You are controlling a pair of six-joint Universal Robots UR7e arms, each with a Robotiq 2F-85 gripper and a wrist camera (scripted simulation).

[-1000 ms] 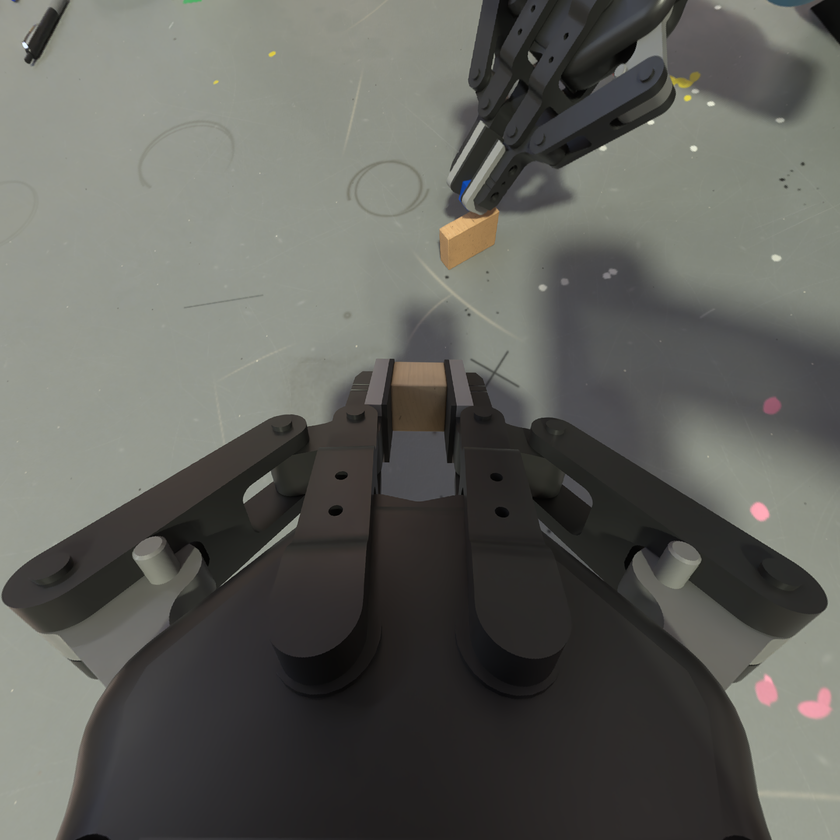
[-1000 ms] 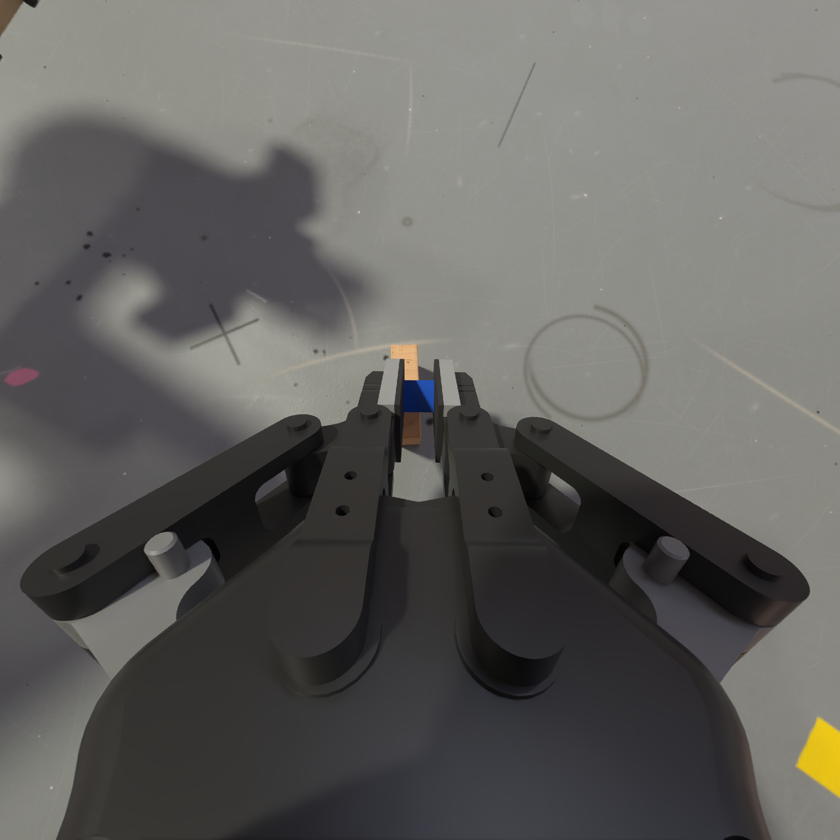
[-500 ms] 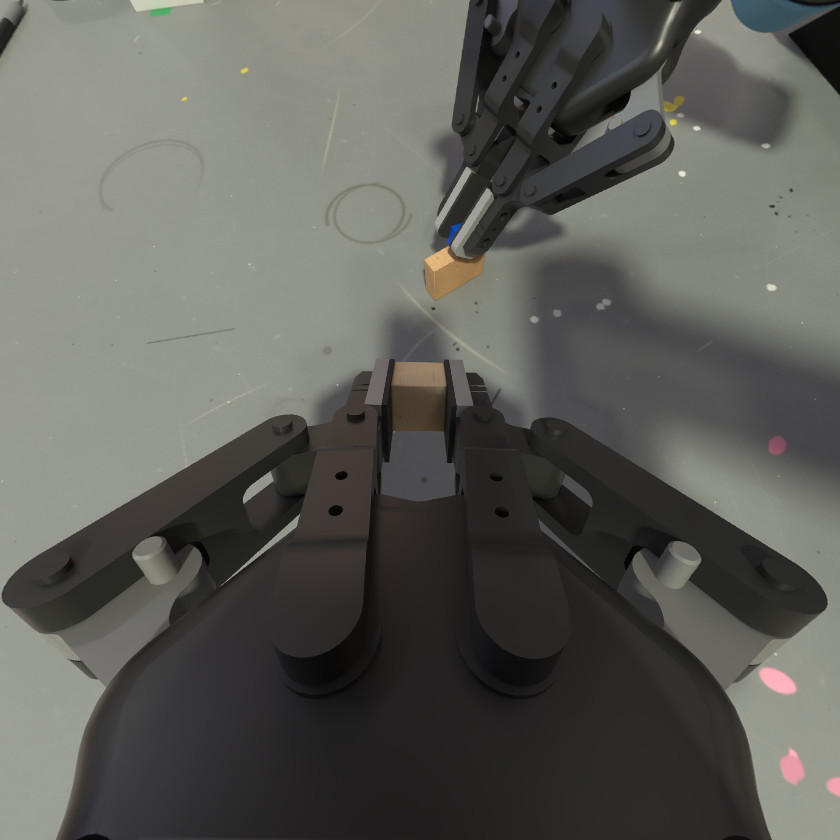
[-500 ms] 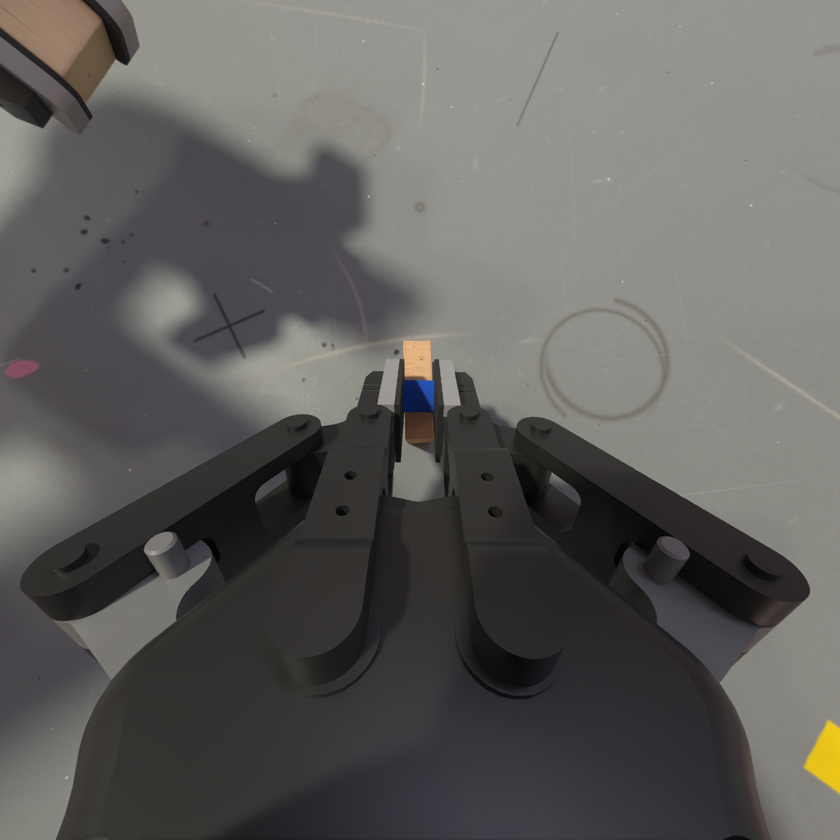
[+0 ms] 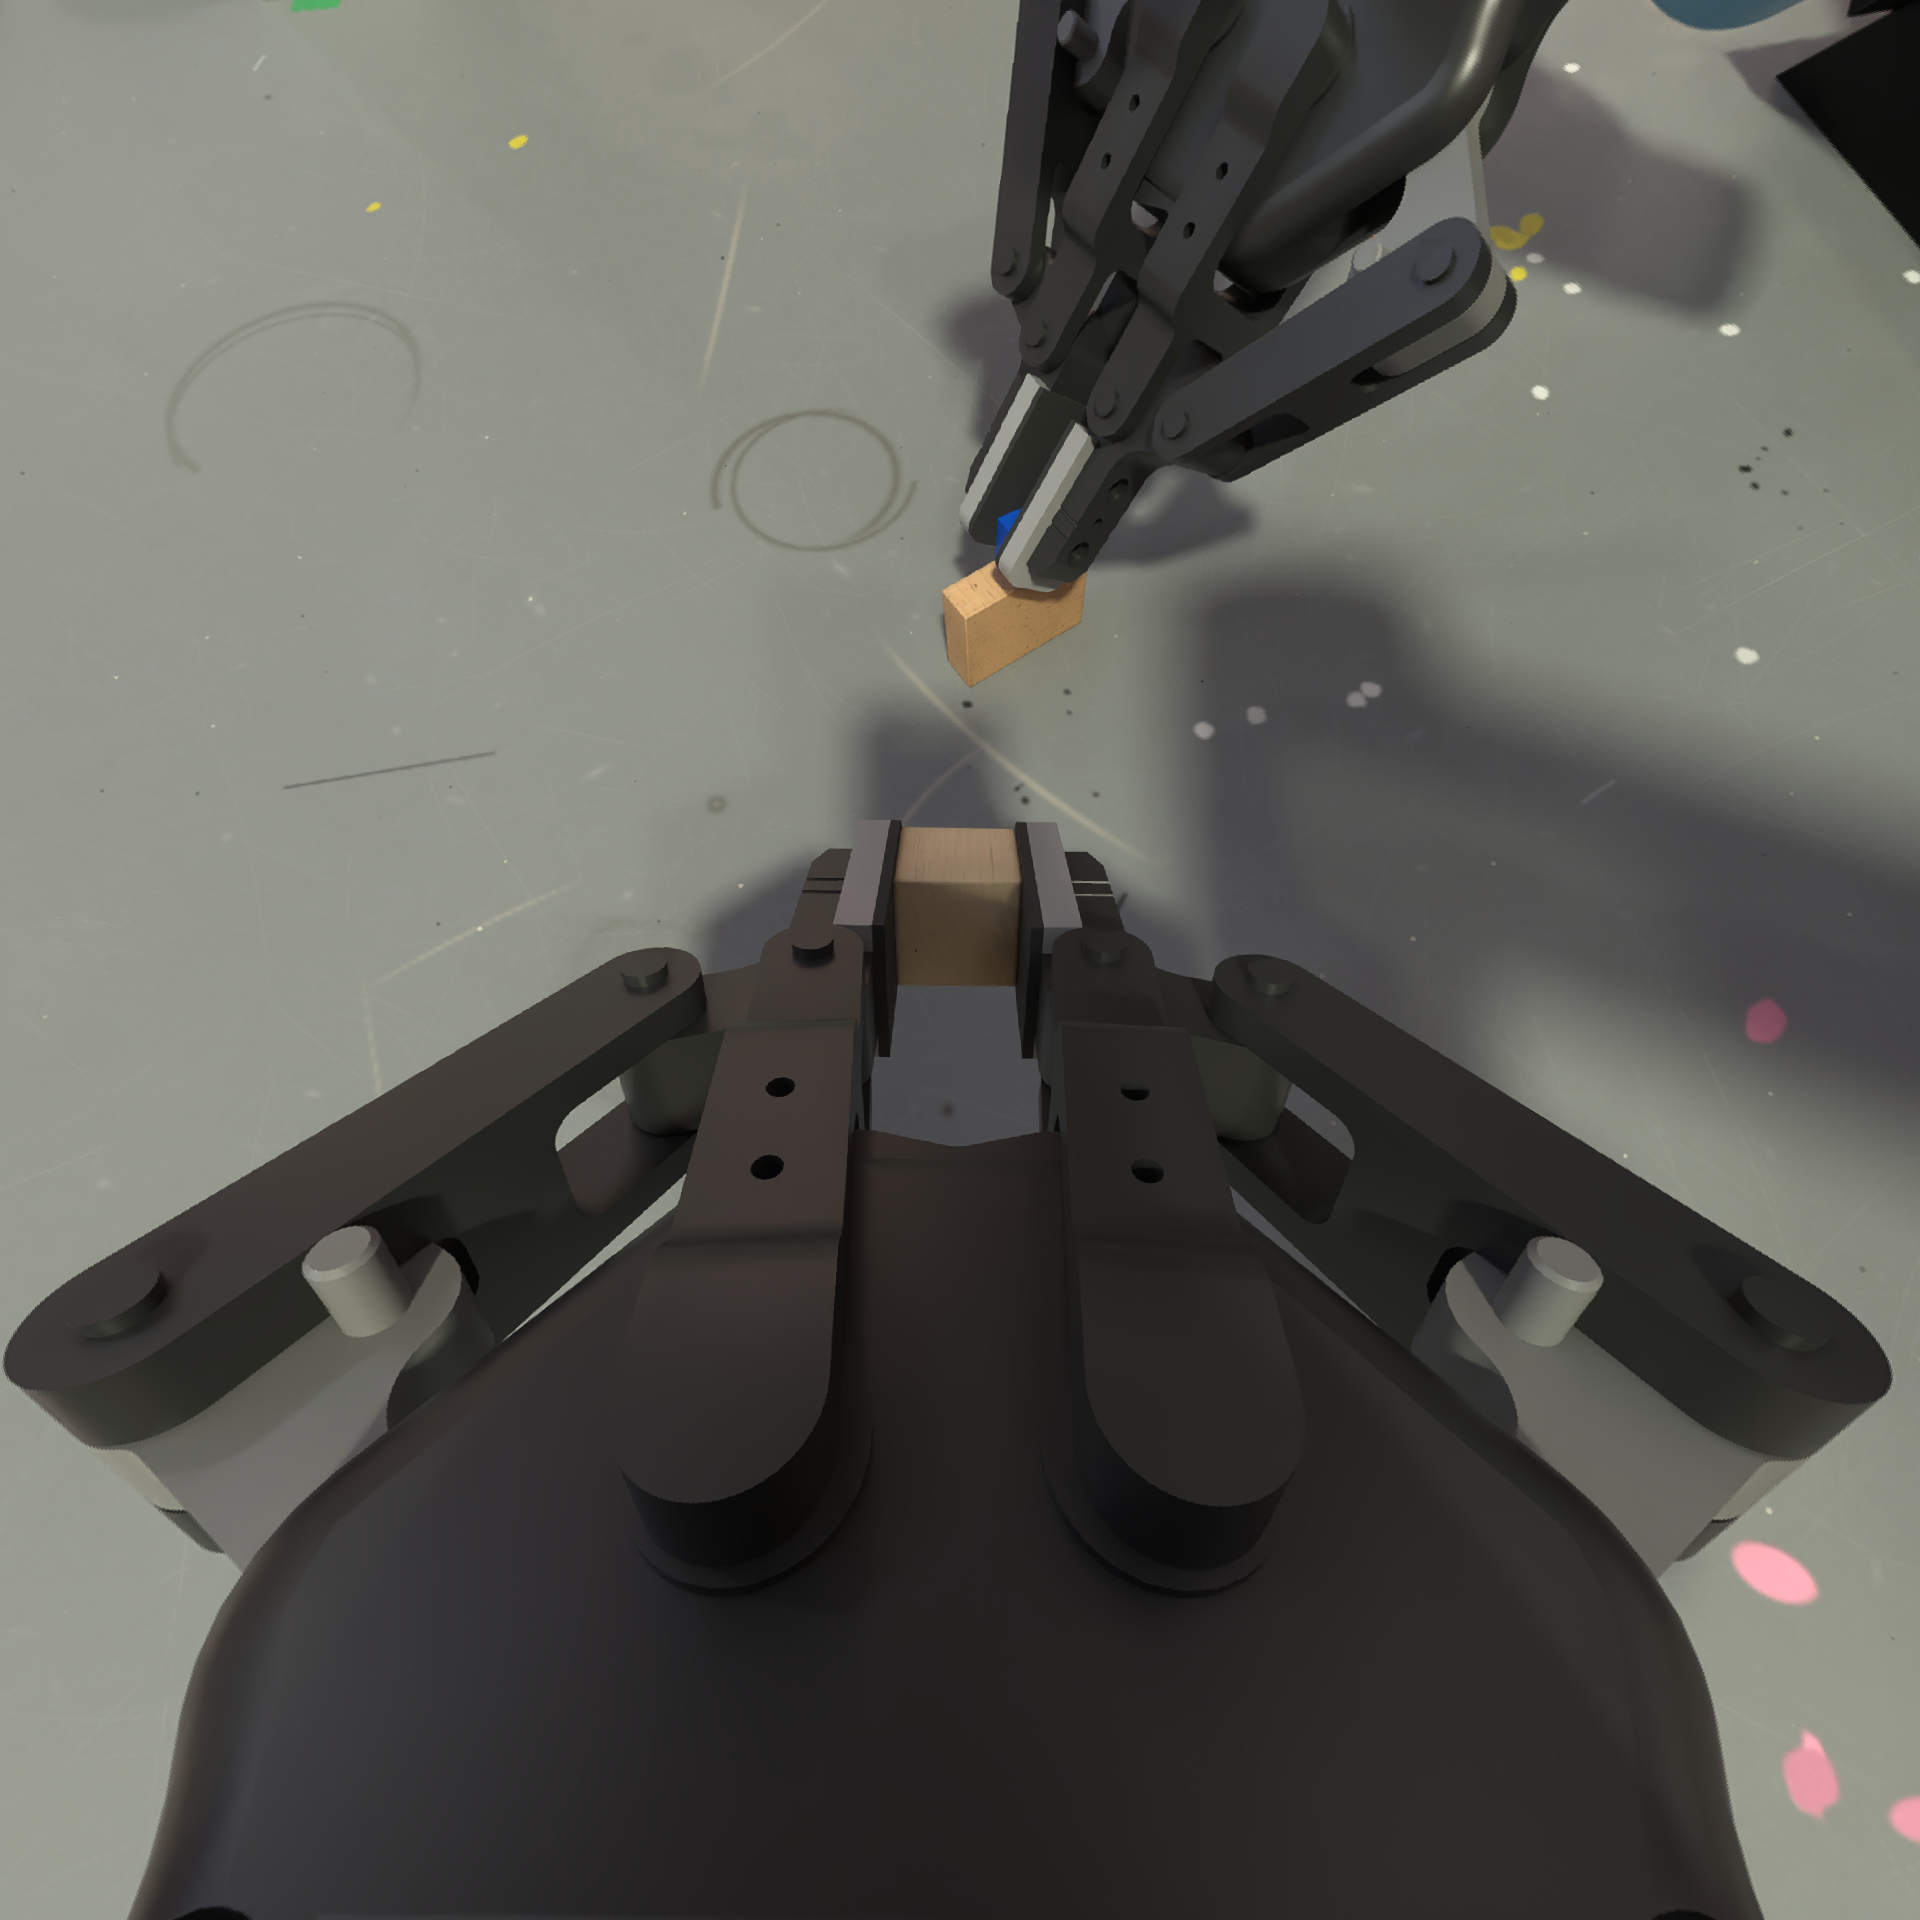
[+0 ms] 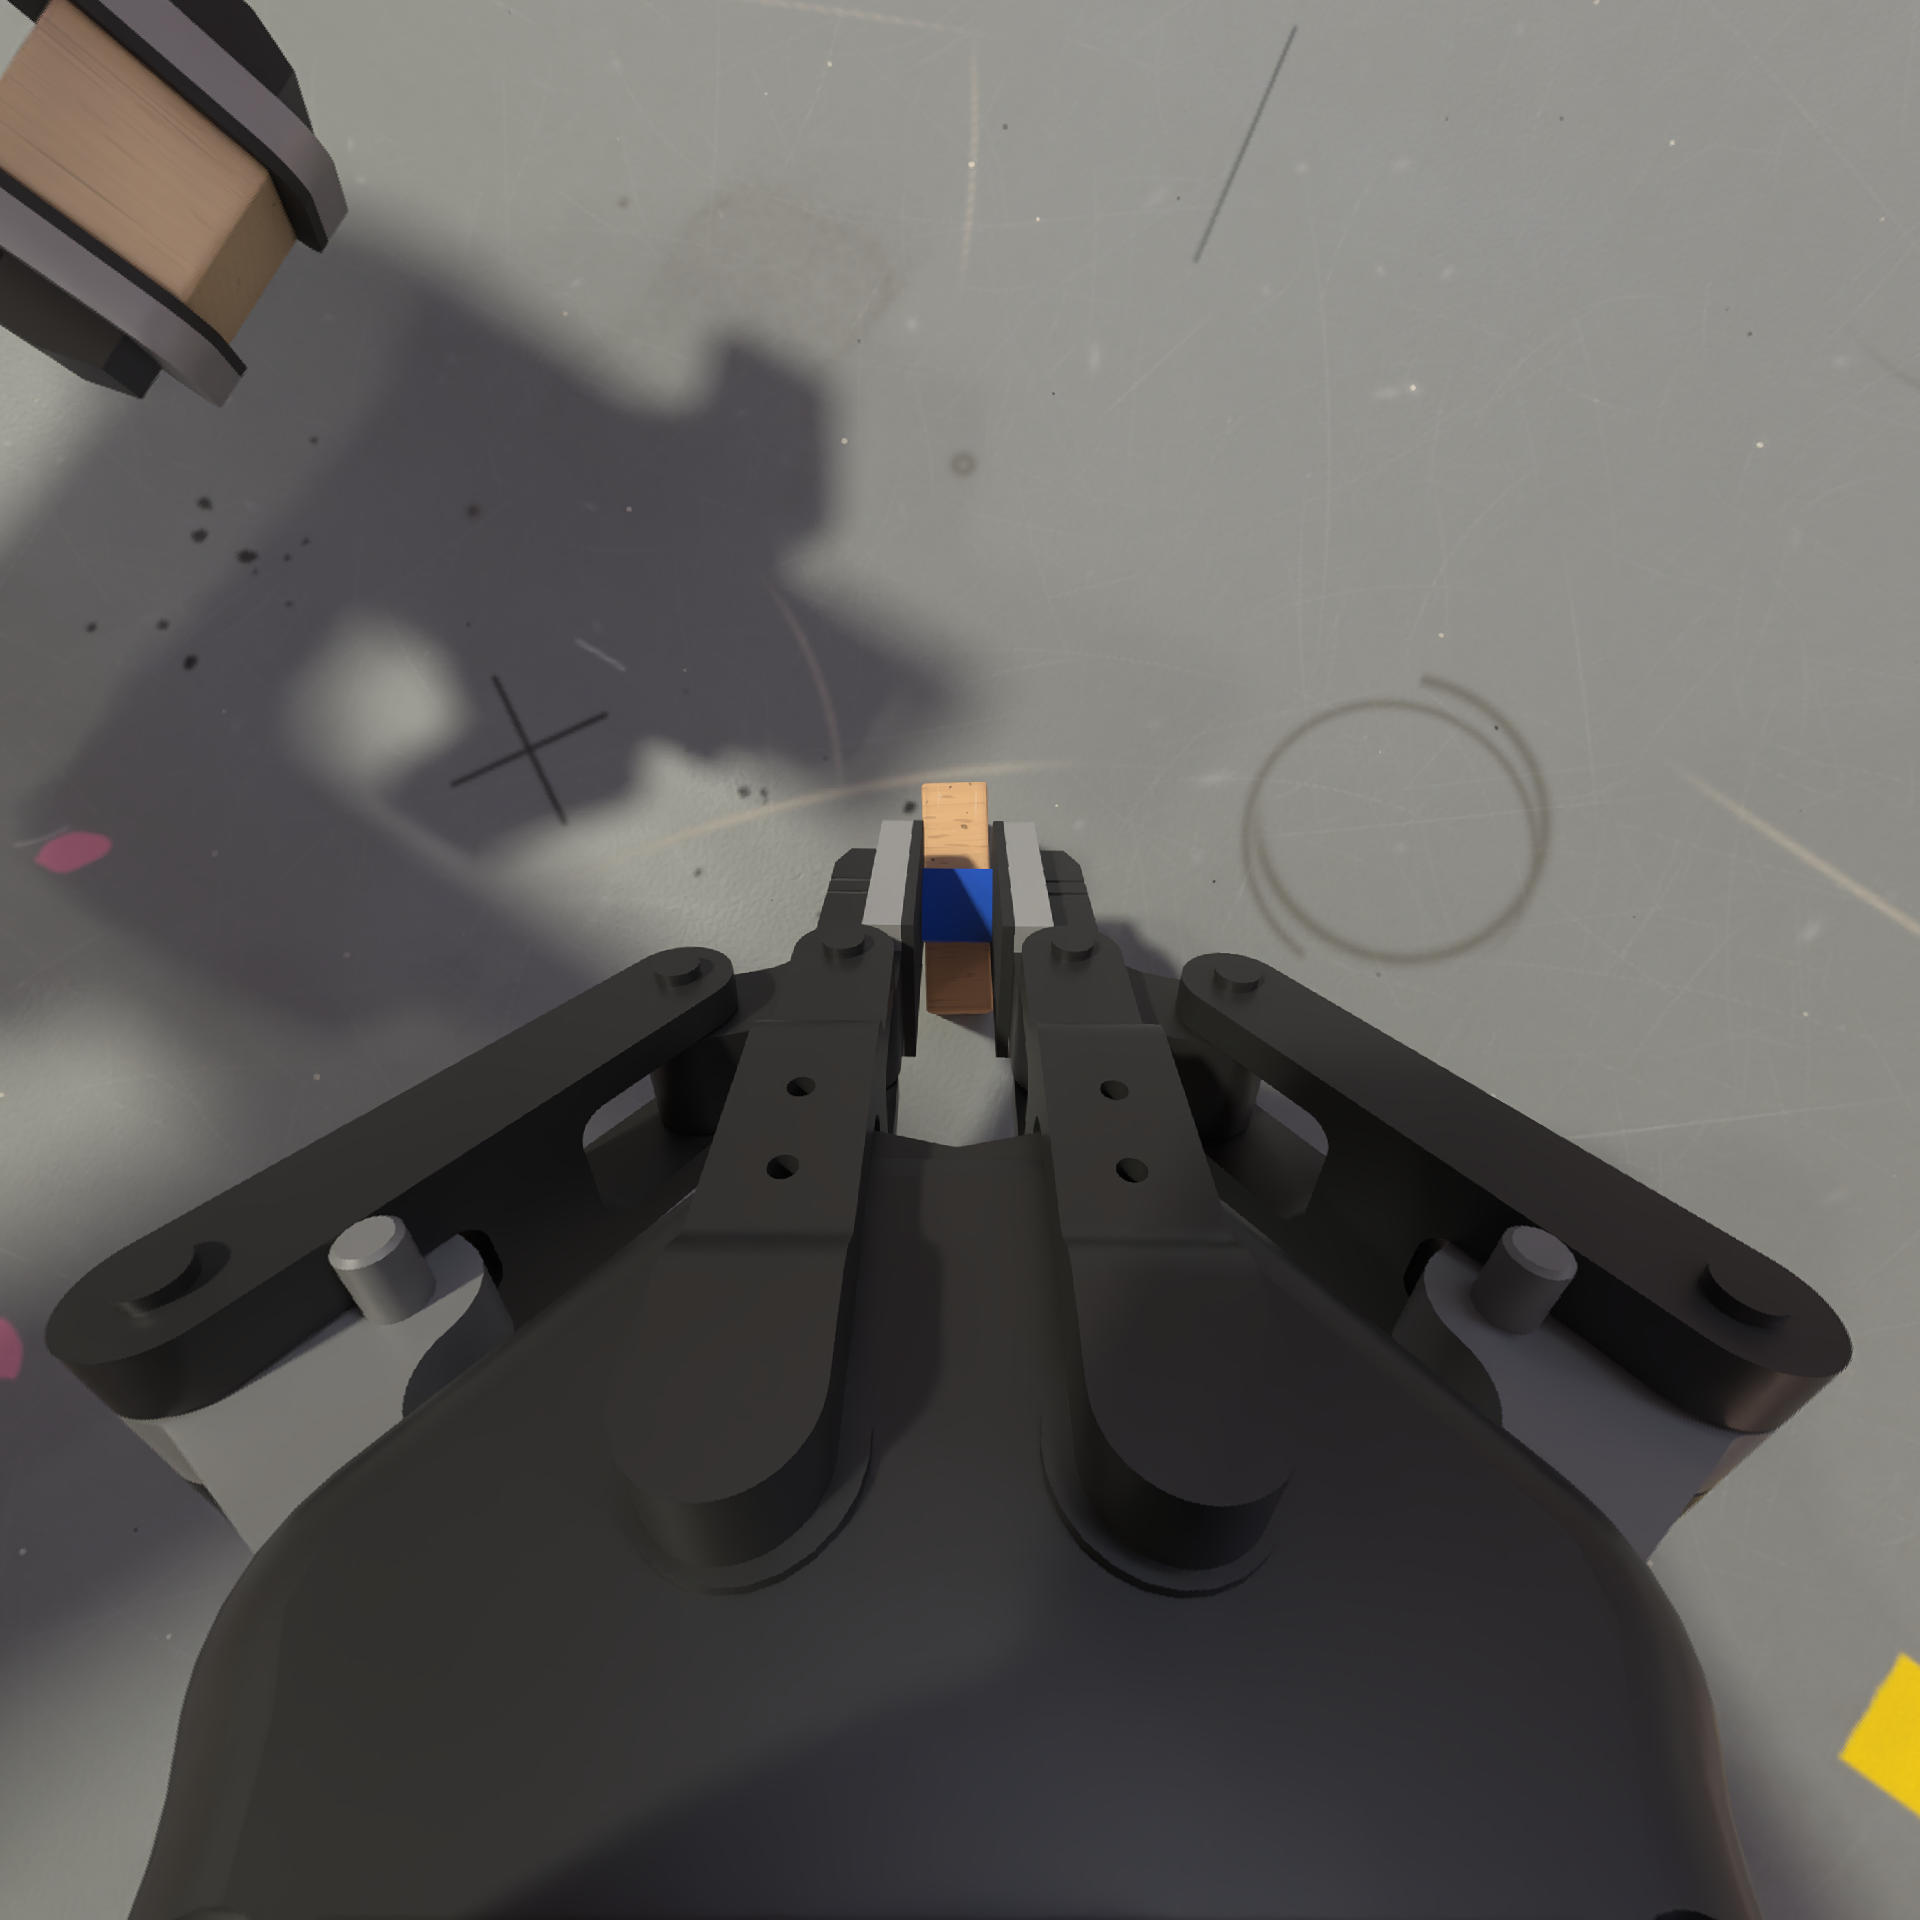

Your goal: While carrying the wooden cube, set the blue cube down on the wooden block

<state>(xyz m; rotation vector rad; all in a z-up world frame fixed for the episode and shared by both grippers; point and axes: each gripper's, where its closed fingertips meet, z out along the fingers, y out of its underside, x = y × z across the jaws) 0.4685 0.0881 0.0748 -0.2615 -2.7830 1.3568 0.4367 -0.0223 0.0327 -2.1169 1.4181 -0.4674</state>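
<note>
The right hand (image 6: 956, 883) pinches the blue cube (image 6: 956, 906) between its pads, directly over the narrow wooden block (image 6: 954, 821) standing on edge on the grey counter (image 6: 1455, 416). Whether the cube touches the block's top yet is unclear. The left hand (image 5: 956, 883) grips the wooden cube (image 5: 954, 914) aloft nearby. Carrying looks handled; what remains is releasing the blue cube.

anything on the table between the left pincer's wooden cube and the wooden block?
Nothing solid: in the left wrist view, only bare, scuffed grey tabletop in shadow separates the pale wooden cube from the flat orange-tan wooden block.
</note>
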